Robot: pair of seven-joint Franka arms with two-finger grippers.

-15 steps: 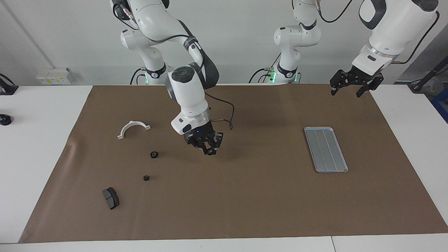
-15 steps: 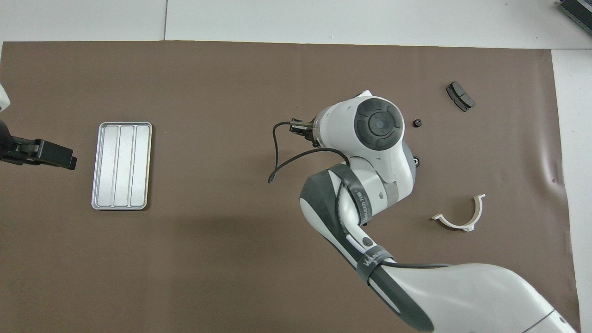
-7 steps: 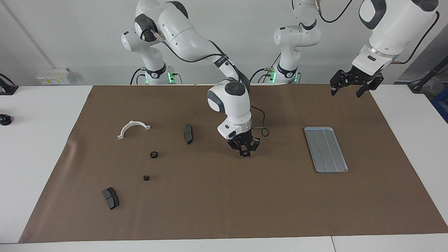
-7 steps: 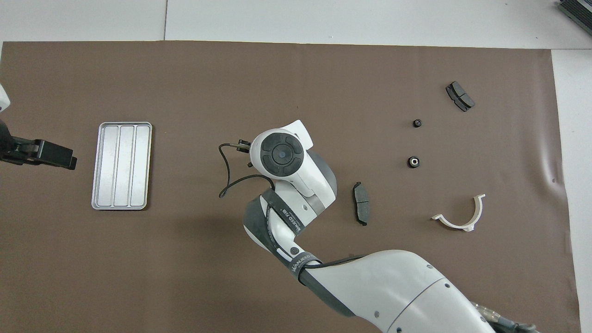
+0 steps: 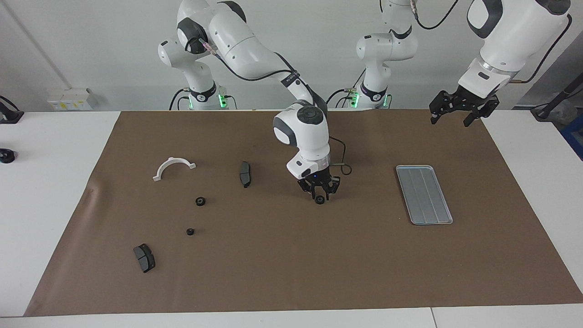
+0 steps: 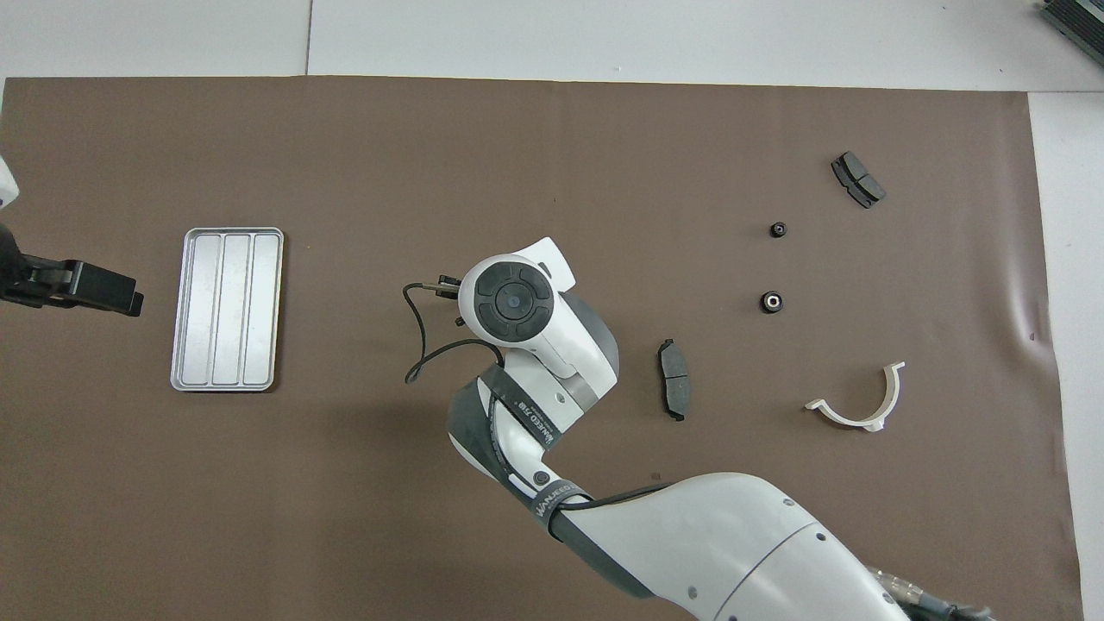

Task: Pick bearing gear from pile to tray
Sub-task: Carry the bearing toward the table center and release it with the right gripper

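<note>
A small black bearing gear (image 5: 320, 200) lies on the brown mat at the middle of the table, right under my right gripper (image 5: 319, 193). That gripper hangs low over it, fingers spread, open. In the overhead view the right arm's wrist (image 6: 511, 302) hides both. The rest of the pile stays toward the right arm's end: two black rings (image 5: 200, 201) (image 5: 190, 231), two dark pads (image 5: 245, 173) (image 5: 144, 257) and a white half-ring bracket (image 5: 173, 166). The silver tray (image 5: 424, 194) (image 6: 227, 309) holds nothing. My left gripper (image 5: 457, 114) waits open, raised above the mat's corner by the tray.
The brown mat (image 5: 291, 273) covers most of the white table. A loose black cable (image 6: 423, 341) loops off the right wrist. A small black object (image 5: 6, 156) sits on the table's edge past the mat at the right arm's end.
My right arm swung from the pile toward the tray's end with the gear, then stopped over mid-mat and spread its fingers. A dark pad it covered now shows. The left arm stayed still.
</note>
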